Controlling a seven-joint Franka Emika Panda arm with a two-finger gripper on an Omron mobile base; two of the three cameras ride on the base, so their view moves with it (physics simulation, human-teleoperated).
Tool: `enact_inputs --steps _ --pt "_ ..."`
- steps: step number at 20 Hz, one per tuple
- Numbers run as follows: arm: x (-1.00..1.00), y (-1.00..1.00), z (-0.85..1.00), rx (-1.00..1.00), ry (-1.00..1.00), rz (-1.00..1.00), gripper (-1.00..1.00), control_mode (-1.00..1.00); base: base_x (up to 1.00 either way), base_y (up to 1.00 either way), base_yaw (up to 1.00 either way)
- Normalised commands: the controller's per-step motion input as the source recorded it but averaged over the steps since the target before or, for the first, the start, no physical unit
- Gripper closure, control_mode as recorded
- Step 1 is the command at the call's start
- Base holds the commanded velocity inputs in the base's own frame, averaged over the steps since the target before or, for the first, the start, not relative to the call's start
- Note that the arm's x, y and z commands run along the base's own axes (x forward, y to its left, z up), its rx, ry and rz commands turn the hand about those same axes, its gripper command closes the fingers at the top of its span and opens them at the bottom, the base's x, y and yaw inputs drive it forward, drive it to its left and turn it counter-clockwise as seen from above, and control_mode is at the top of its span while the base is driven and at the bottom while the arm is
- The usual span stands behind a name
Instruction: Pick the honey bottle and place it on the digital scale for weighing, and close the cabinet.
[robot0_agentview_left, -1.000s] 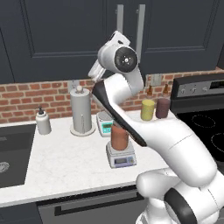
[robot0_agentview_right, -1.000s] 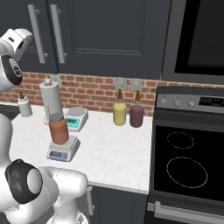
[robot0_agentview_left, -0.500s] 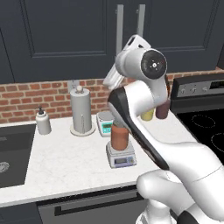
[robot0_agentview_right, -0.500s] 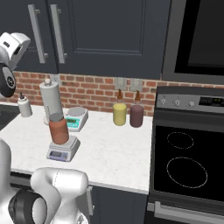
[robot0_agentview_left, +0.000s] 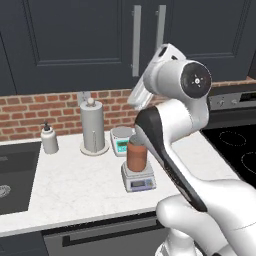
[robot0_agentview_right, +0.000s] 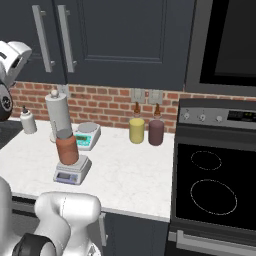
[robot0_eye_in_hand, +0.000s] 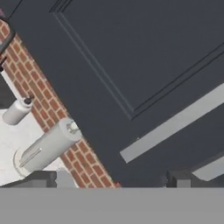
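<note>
- The honey bottle (robot0_agentview_left: 136, 154) stands upright on the digital scale (robot0_agentview_left: 138, 178), near the front of the counter (robot0_agentview_left: 75, 187), so the weighing half of the job looks done
- Taking the scale as landmark: the paper towel roll (robot0_agentview_left: 92, 126) stands behind it to the left, a second scale with a round plate (robot0_agentview_left: 122, 139) just behind it, and a yellow jar (robot0_agentview_right: 136, 130) and a dark jar (robot0_agentview_right: 156, 132) sit well off to its right by the stove (robot0_agentview_right: 215, 190)
- The cabinet (robot0_agentview_left: 90, 40) hangs above and behind the scale; its two doors look shut or nearly so, handles (robot0_agentview_left: 136, 40) side by side, though a small gap cannot be ruled out
- The hand (robot0_eye_in_hand: 113, 181) is raised high over the scale, pointing at the cabinet door, whose long bar handle runs slantwise across the hand view
- The door lies straight ahead of the hand and close, so a forward push would be the likely move
- Just the tips of the fingers (robot0_eye_in_hand: 41, 178) show; how wide they stand I cannot tell, and they seem to hold nothing
- No readable label or writing anywhere; the scale's display is too small to read
</note>
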Motion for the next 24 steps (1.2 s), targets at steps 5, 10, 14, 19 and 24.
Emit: enact_inputs --steps 5,10,14,19,24 --pt "0.92 -0.42 -0.27 0.09 -0.13 0.01 -1.0 -1.0 0.0 0.0 0.0" --pt "1.0 -0.06 -0.28 0.11 -0.13 0.04 -1.0 -1.0 0.0 0.0 0.0" --pt "1.0 0.63 -0.38 0.01 -0.27 0.0 -1.0 -1.0 0.0 0.0 0.0" --pt "1.0 0.63 -0.35 0.01 -0.21 0.0 -1.0 -1.0 0.0 0.0 0.0" --pt "1.0 0.22 -0.27 0.05 0.0 0.0 -1.0 -1.0 0.0 0.0 0.0"
